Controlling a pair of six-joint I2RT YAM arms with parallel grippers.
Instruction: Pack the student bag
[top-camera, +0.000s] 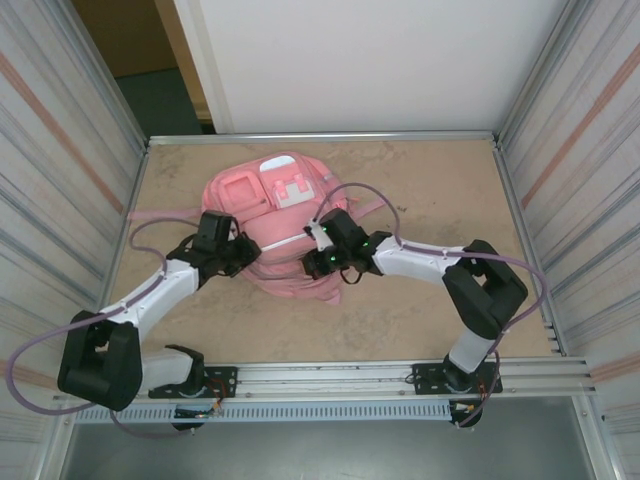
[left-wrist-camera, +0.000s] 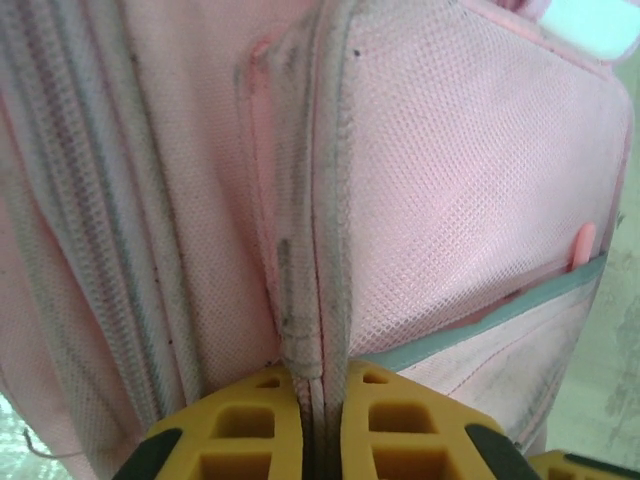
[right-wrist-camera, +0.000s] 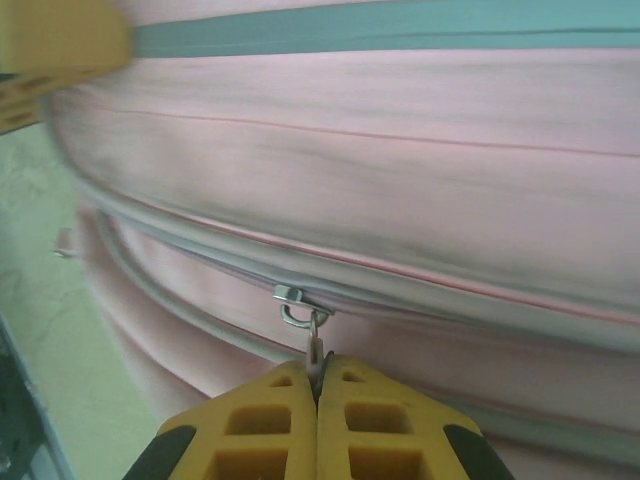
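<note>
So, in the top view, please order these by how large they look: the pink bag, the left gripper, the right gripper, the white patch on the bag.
1. The student bag, clearly largest.
2. The left gripper and the right gripper: they look alike, so no ranking between them.
3. The white patch, smallest.

Pink student bag (top-camera: 245, 195) lies flat, front pockets up.
</note>
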